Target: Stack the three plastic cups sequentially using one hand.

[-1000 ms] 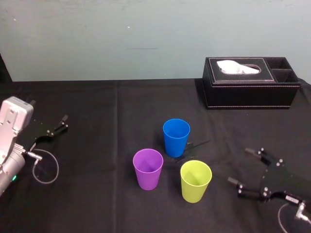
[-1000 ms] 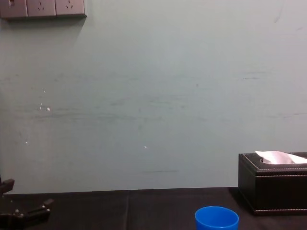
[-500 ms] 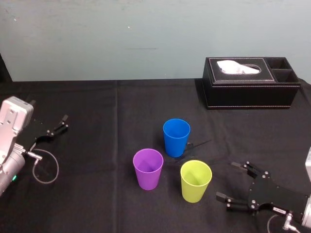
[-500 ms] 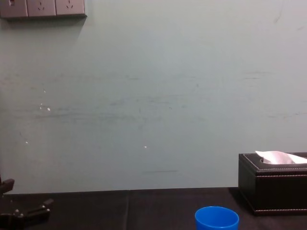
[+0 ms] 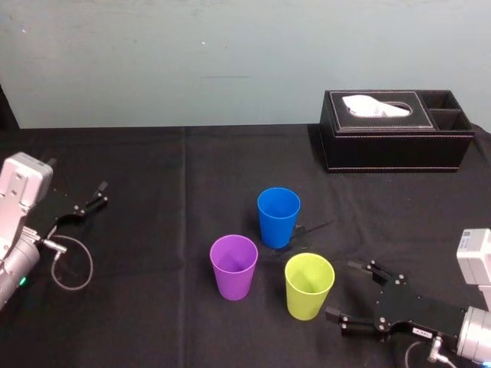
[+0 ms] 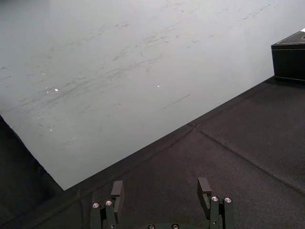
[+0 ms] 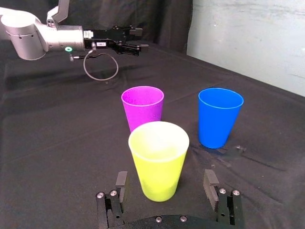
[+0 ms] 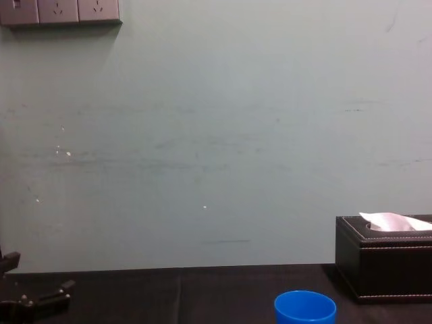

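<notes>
Three cups upright, mouths up, none nested, on the black-clothed table. Far left: left end effector sits low over the table's left side, well apart from all the cups. Its fingers are spread with nothing between them. The left wrist view looks past them across the cloth to the wall. A thin cable loop hangs above the cloth from that arm's wrist.

Purple cup is leftmost of the group, front-middle of the table. Blue cup stands behind it and slightly to the right, near but apart; the chest view catches its rim at the bottom edge. Yellow-green cup is right of the purple and in front of the blue, with a small gap to each. The trio forms a tight triangle.

Right end effector is just beside the yellow-green cup on its right, low to the table and aimed at it. Its fingers are spread wider than the cup, and in the right wrist view the cup sits centred ahead of the gap. Head view puts the fingertips at the cup's right side, with no contact that I can see. Nothing gripped.

Black tissue box is back right near the table's rear edge, well away from the cups. A white tissue pokes out of its top slot, and there are two small open compartments at its right end.
</notes>
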Robot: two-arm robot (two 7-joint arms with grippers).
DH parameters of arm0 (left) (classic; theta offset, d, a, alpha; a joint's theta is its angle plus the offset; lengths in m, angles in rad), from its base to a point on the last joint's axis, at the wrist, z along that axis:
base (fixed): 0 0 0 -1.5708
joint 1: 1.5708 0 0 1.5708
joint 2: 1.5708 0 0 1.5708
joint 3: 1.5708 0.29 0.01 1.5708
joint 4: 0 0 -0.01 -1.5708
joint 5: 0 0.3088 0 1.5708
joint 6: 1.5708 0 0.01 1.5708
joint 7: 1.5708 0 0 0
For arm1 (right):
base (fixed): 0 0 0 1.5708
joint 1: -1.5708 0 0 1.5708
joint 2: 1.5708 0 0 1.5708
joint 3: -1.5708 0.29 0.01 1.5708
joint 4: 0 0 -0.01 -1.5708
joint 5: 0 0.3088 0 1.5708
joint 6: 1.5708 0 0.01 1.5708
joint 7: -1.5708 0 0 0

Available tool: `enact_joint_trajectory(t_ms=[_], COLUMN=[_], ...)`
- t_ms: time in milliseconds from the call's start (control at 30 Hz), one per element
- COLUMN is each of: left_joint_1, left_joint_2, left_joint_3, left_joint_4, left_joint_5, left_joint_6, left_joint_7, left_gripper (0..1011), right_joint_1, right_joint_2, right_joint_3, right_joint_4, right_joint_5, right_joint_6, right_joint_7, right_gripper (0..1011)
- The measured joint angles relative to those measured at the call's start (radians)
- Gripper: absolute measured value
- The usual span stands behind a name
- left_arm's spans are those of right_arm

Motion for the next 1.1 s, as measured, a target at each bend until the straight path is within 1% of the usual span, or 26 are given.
enact_joint_trajectory(t_ms=[233, 567, 1100], left_joint_1=[0.000, 0.000, 0.000], left_joint_2=[0.000, 0.000, 0.000], left_joint_3=[0.000, 0.000, 0.000], left_joint_4=[0.000, 0.000, 0.000], left_joint_5=[0.000, 0.000, 0.000], left_joint_6=[0.000, 0.000, 0.000], left_joint_7=[0.000, 0.000, 0.000], left_gripper=[1011, 1011, 1011], right_joint_1=[0.018, 0.060, 0.125], right_joint_2=[-0.010, -0.033, -0.075], right_joint_3=[-0.020, -0.055, -0.100], right_joint_4=[0.010, 0.026, 0.052], right_joint_5=[0.001, -0.012, -0.034], right_joint_6=[0.012, 0.031, 0.060], right_joint_7=[0.006, 0.005, -0.018], right_gripper=[1003, 1003, 1003])
